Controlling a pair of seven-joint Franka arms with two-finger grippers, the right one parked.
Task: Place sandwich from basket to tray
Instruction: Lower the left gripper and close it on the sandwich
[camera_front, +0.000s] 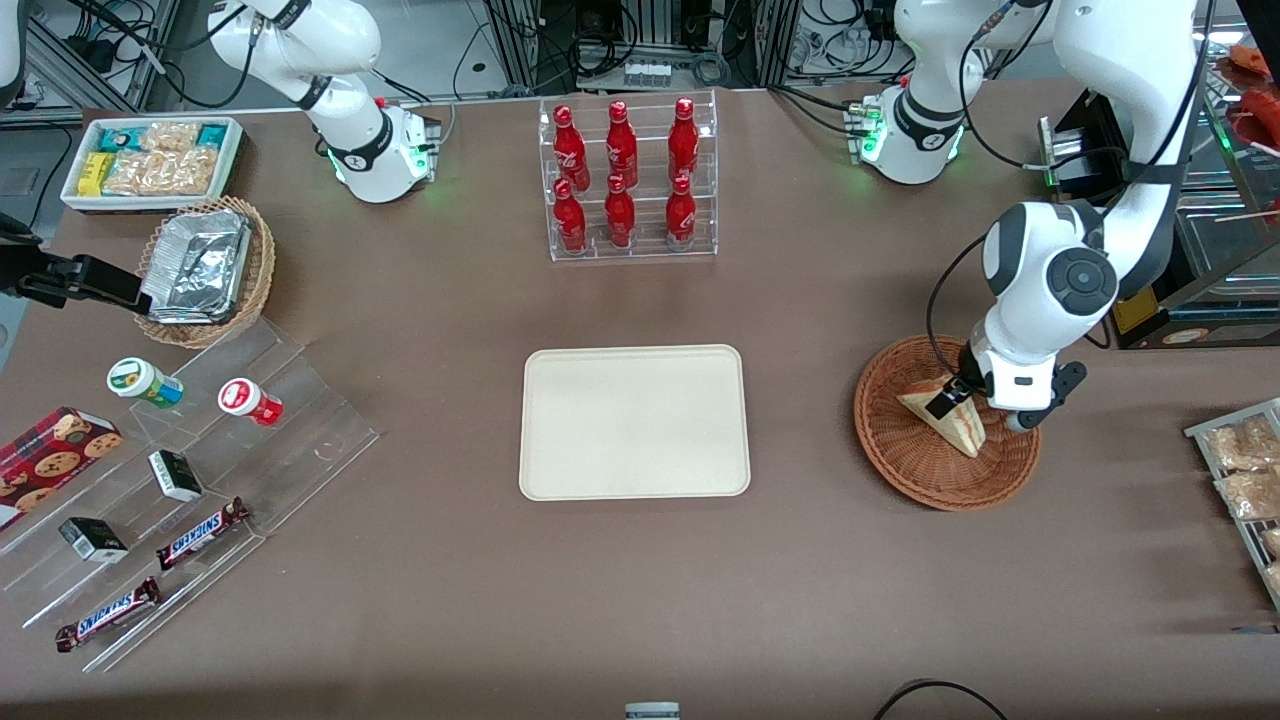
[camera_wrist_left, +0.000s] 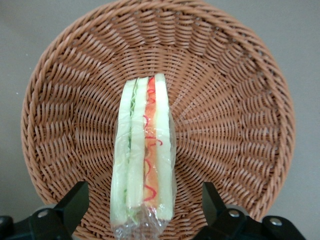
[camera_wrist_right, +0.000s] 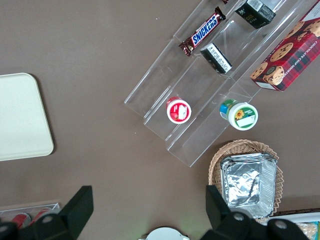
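The left arm's gripper (camera_wrist_left: 142, 200) hangs low over the round reddish-brown wicker basket (camera_wrist_left: 240, 130), jaws spread wide, holding nothing. Its fingers (camera_wrist_left: 75, 202) straddle the plastic-wrapped triangular white-bread sandwich (camera_wrist_left: 144, 155), which stands on edge in the basket, apparently aligned for a side pinch. The cream rectangular plastic tray (camera_front: 634, 421) waits bare in the middle of the surface.

The wrapped sandwich (camera_wrist_left: 144, 155), a pale wedge with red and green filling, lies in the round brown wicker basket (camera_front: 900, 450). The cream rectangular tray (camera_front: 634, 421) lies flat, well apart from the basket. The gripper (camera_front: 958, 398) sits over the sandwich, fingers spread.
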